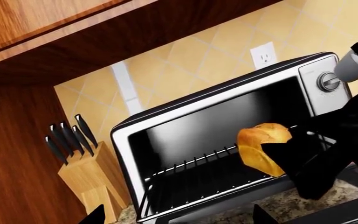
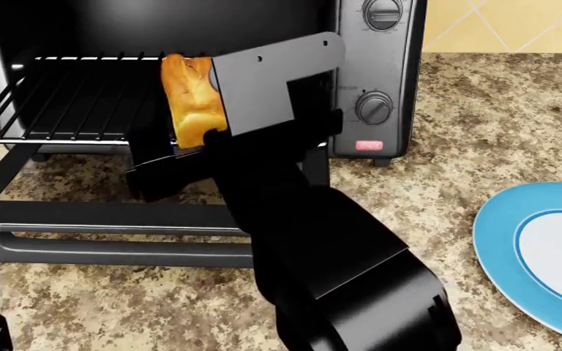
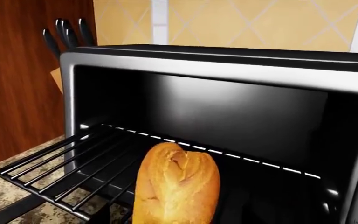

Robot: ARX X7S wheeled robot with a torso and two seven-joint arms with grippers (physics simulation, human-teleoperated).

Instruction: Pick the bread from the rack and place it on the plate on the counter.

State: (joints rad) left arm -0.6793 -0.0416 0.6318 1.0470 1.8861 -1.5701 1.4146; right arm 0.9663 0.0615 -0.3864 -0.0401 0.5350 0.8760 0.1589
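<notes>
Right now my right gripper (image 2: 178, 150) is closed on the bread (image 2: 191, 99), holding it upright at the front right of the rack (image 2: 66, 102), just above the bars. From my right wrist the loaf's split top faces me, with the oven (image 3: 229, 70) cavity dark behind it. The rack is pulled partway out over the lowered door (image 2: 115, 234). The plate (image 2: 500, 248) sits well apart to the right on the counter (image 2: 476, 131). My left gripper (image 1: 173, 217) shows only two dark tips; I cannot tell its opening. A knife block (image 1: 89, 172) stands beside the oven
</notes>
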